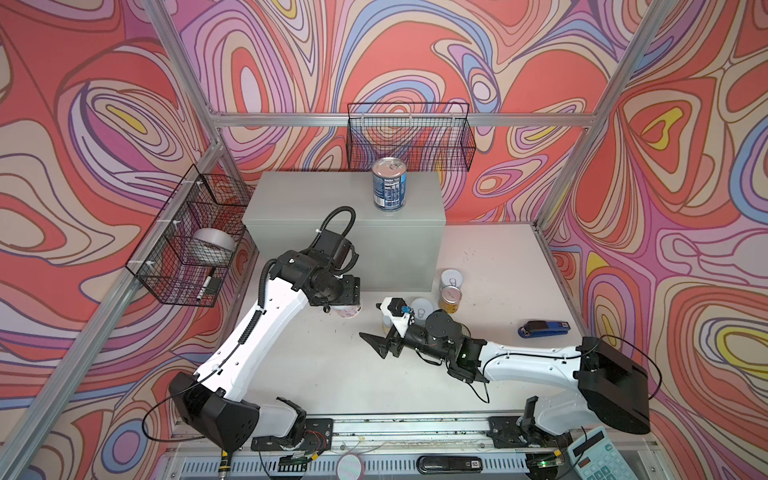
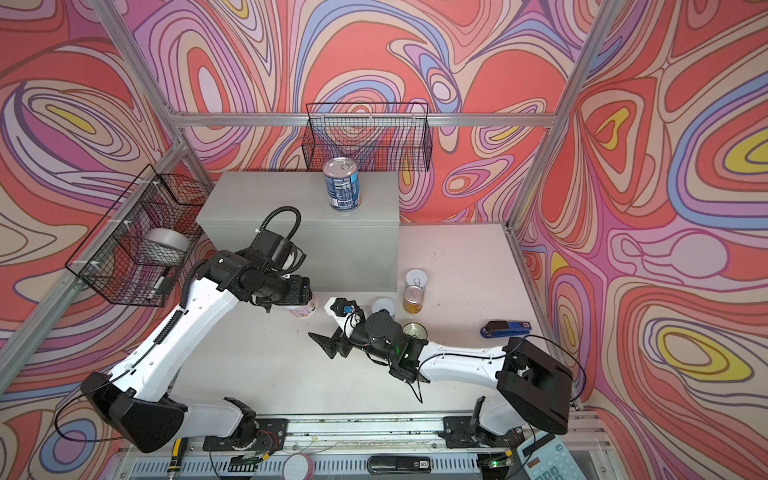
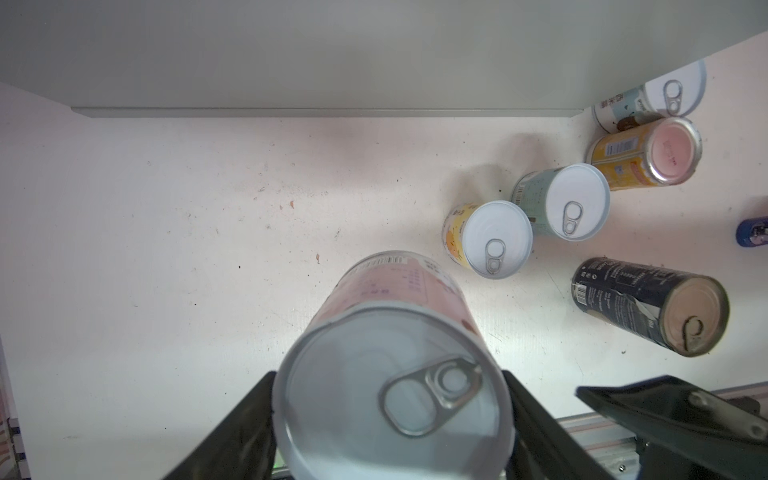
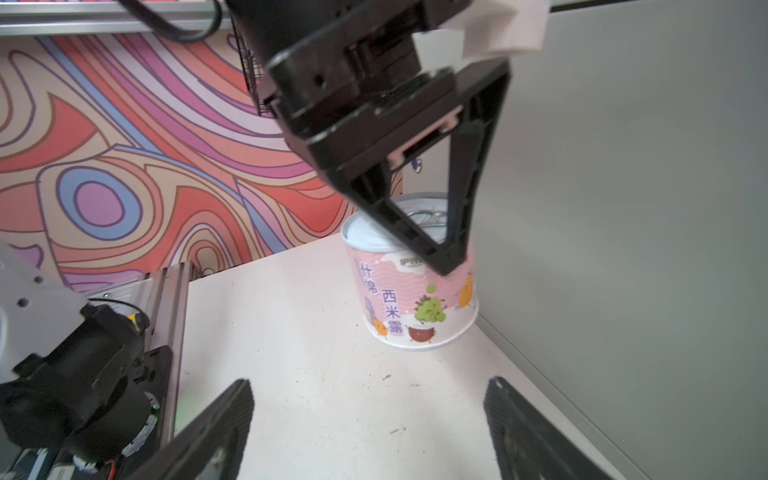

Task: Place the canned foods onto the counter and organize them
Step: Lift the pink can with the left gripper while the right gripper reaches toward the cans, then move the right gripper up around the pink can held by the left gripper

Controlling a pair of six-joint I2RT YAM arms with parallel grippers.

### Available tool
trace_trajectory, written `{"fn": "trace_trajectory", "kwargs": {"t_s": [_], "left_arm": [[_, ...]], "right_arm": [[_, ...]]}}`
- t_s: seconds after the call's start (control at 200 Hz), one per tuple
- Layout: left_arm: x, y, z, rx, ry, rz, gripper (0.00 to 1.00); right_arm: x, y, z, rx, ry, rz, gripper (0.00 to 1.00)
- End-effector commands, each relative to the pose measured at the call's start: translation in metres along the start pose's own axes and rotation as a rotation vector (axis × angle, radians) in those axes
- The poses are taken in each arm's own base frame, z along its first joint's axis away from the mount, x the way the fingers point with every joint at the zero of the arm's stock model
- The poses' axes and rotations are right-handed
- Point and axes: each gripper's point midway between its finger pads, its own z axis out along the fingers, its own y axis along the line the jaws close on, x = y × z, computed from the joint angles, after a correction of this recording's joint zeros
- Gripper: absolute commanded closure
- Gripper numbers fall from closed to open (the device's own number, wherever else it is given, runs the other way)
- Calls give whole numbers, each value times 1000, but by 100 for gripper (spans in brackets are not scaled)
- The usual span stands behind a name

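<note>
**Left claw grips the pink can in the air in front of the counter**

In both top views we see the grey counter against the back wall, with one tall blue can upright on its flat top. Below its front face, the left gripper points down over the pink can, which is held above the white tabletop. The right gripper is held well above the middle of the table, its jaws spread with nothing between them. By the counter's right front corner stand a white can and an orange can, close together. A blue stapler lies well apart on the right.

In the left wrist view we find the pink can clamped between the two black fingers, pull-tab lid facing the camera. Beyond it stand a yellow can and a pale-blue can, just beside each other, and a dark can.

In the right wrist view the left gripper grasps the pink can near its rim, just beside the counter's front. The right claw's own fingers stand wide apart, released.
</note>
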Motion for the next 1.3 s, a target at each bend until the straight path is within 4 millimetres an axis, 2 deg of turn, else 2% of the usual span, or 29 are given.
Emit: {"fn": "trace_trajectory", "kwargs": {"t_s": [0.0,0.12,0.23,0.316,0.441,0.611,0.756,0.866,1.017,1.292], "left_arm": [[-4,-8,-15,29,-8,38,58],[-4,-13,-19,58,-15,27,58],[-3,-12,-19,54,-13,2,58],[-5,-11,-18,50,-15,-6,58],[-5,-22,-19,100,4,18,58],[-9,-8,-23,28,-29,-29,58],[-12,-2,-22,-17,-40,-46,58],[-13,-2,-16,-27,-22,-54,58],[-17,-5,-8,-24,-15,-66,58],[-26,-24,-2,45,20,-81,58]], "right_arm": [[-2,7,5,-72,9,-22,10],[-7,-3,5,-65,-22,19,10],[-9,-18,8,19,-35,24,11],[-11,-17,9,11,-65,16,10],[-11,-14,15,-11,-56,2,10],[-18,-27,17,62,-93,-9,10],[-29,-43,11,167,-174,-27,9],[-32,-42,14,171,-196,-40,8],[-25,-40,25,168,-180,-48,8],[-14,-41,37,188,-177,-67,8]]}}
